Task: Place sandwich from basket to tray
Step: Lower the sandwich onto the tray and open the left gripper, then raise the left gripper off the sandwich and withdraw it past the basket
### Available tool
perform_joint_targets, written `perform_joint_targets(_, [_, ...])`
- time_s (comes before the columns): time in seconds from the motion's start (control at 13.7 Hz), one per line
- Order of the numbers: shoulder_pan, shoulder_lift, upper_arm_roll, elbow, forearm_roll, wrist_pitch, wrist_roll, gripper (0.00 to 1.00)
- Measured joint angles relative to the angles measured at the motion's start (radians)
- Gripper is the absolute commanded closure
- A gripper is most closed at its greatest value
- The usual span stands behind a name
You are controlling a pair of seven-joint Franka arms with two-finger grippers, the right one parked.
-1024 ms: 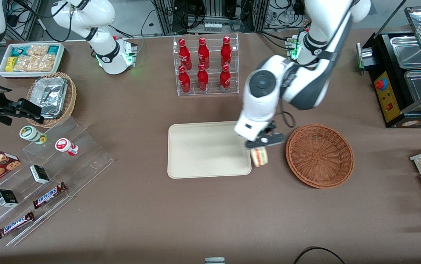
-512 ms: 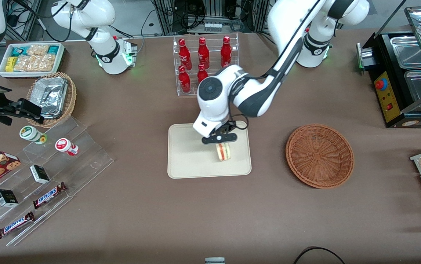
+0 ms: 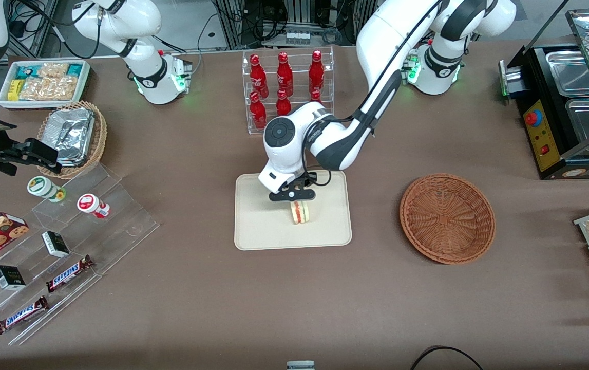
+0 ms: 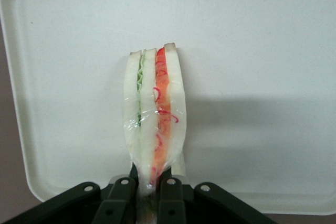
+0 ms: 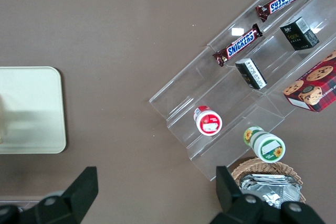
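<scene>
The gripper (image 3: 293, 198) hung over the middle of the cream tray (image 3: 253, 231), its fingers (image 4: 122, 195) clamped on one end of the clear-wrapped sandwich wedge (image 3: 300, 212), which stood on edge with its bread and red and green layers upright. Whether its lower edge touched the tray could not be told. The wicker basket (image 3: 447, 218) sat empty, well apart toward the working arm's end. The risk was in the release: let go from above the surface, the narrow wedge would likely topple flat, or the wrap could cling to a finger and drag it sideways.
</scene>
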Motion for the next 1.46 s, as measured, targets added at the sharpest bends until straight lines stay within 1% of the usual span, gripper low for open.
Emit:
perform_joint_targets(0.07, [-0.002, 0.008, 0.000, 0.000, 0.000, 0.005, 0.000, 0.84])
perform_joint_targets(0.15, [-0.005, 0.014, 0.000, 0.000, 0.000, 0.006, 0.000, 0.39])
perform_joint_targets(0.22, [-0.008, 0.017, 0.000, 0.001, 0.000, 0.007, 0.000, 0.00])
perform_joint_targets(0.66, [-0.010, 0.013, 0.004, 0.021, 0.001, 0.007, 0.000, 0.00])
perform_joint_targets(0.8, [-0.008, -0.014, 0.009, 0.038, 0.001, -0.011, 0.000, 0.00])
perform_joint_targets(0.95, [0.002, -0.070, 0.019, 0.051, -0.002, -0.060, -0.003, 0.00])
perform_joint_targets(1.1, [0.043, -0.148, 0.024, 0.056, -0.002, -0.141, -0.003, 0.00])
perform_joint_targets(1.24, [0.108, -0.233, 0.025, 0.056, -0.002, -0.234, 0.020, 0.00])
perform_joint_targets(1.46, [0.232, -0.336, 0.028, 0.043, -0.003, -0.345, 0.149, 0.00])
